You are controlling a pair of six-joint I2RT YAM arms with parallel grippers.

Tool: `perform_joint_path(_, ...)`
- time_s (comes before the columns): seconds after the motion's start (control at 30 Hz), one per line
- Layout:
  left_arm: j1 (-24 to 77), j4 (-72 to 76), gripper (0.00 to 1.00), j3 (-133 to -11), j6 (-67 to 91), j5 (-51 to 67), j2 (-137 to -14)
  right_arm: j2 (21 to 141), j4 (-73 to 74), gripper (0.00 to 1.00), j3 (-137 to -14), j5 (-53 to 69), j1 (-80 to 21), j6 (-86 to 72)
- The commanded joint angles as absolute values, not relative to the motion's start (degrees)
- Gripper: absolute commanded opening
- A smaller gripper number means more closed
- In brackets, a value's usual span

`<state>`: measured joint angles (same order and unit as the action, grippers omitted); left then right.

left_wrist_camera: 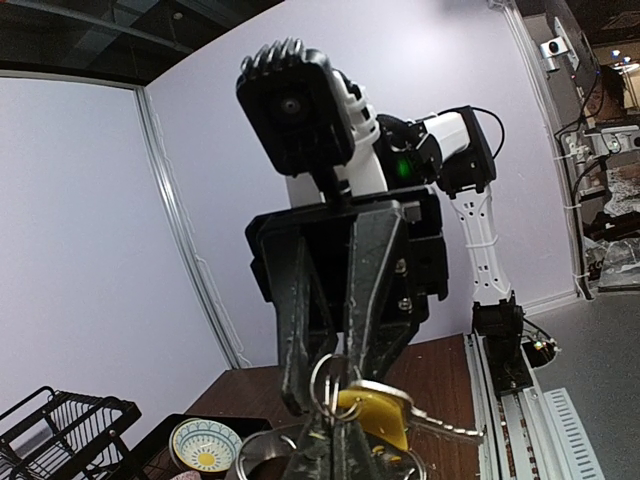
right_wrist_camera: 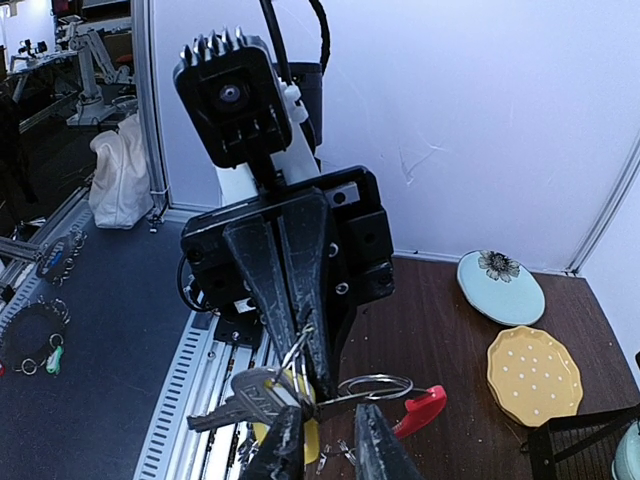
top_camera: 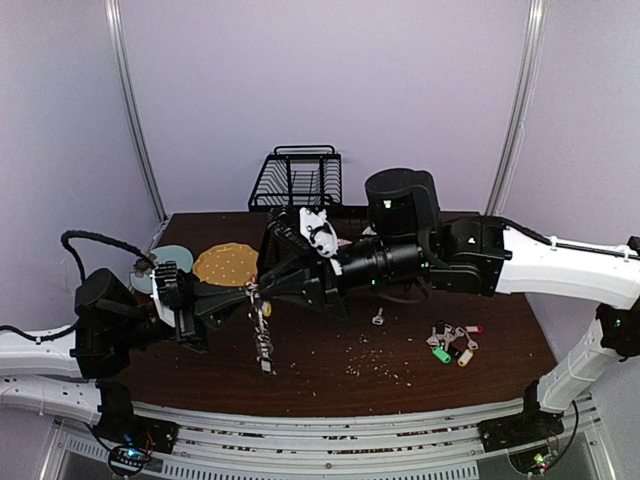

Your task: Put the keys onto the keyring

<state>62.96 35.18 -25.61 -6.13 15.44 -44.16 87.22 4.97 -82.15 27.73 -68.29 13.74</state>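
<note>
A dark brown table (top_camera: 330, 372) stands against lavender walls. Above its near-left part the two claws meet tip to tip. The left gripper (right_wrist_camera: 305, 352) is clenched on the keyring (right_wrist_camera: 418, 410). The right gripper (left_wrist_camera: 335, 385) is open at the same cluster of loops on the opposite side. The keys (top_camera: 263, 343) dangle from the left gripper toward 6 o'clock, with a yellow tag (left_wrist_camera: 375, 415) among them. Whether their lowest end touches the wood cannot be told. At 10 o'clock lies a yellow dotted plate (top_camera: 225, 263), with a pale blue plate (top_camera: 170, 262) beyond it. A lone small key (top_camera: 378, 318) sits at 3 o'clock. A bunch with coloured tags (top_camera: 452, 343) is farther out near 4 o'clock, and a black wire rack (top_camera: 297, 180) stands at 1 o'clock.
</note>
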Motion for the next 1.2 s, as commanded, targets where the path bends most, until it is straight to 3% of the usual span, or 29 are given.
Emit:
perform_joint_path(0.0, 62.75, 39.06, 0.0, -25.75, -6.57, 16.08, -43.95, 87.19, 2.19, 0.18, -84.01, 28.19, -68.99, 13.94)
perform_joint_path(0.17, 62.75, 38.85, 0.0, -25.75, -6.6, 16.01, -43.78, 87.54, 2.44, 0.1, -84.46, 27.26, -69.58, 14.69)
perform_joint_path(0.4, 62.75, 38.85, 0.0, -25.75, -6.52, 16.13, -43.67, 88.16, 3.17, 0.09, -84.66, 26.37, -70.14, 15.25)
perform_joint_path(0.5, 62.75, 38.85, 0.0, -25.75, -6.42, 16.26, -43.77, 88.58, 3.59, 0.0, -85.23, 26.41, -70.51, 15.65)
perform_joint_path(0.67, 62.75, 38.61, 0.0, -25.8, -6.39, 16.48, -43.69, 88.16, 3.69, 0.0, -84.64, 25.88, -70.66, 16.39)
perform_joint_path(0.8, 62.75, 37.91, 0.0, -26.18, -6.35, 16.85, -43.92, 88.7, 4.51, 0.08, -85.19, 25.17, -70.88, 16.95)
perform_joint_path(0.9, 62.75, 37.71, 0.0, -26.28, -6.45, 17.07, -44.17, 89.34, 5.15, 0.07, -85.96, 25.18, -71.18, 17.37)
perform_joint_path(0.97, 62.75, 37.79, 0.0, -26.21, -6.49, 17.05, -44.07, 89.35, 5.24, 0.0, -85.92, 25.01, -71.27, 17.49)
perform_joint_path(1.17, 62.75, 37.63, 0.0, -26.27, -6.09, 17.34, -44.27, 87.99, 4.65, 0.0, -84.55, 24.77, -71.28, 17.3)
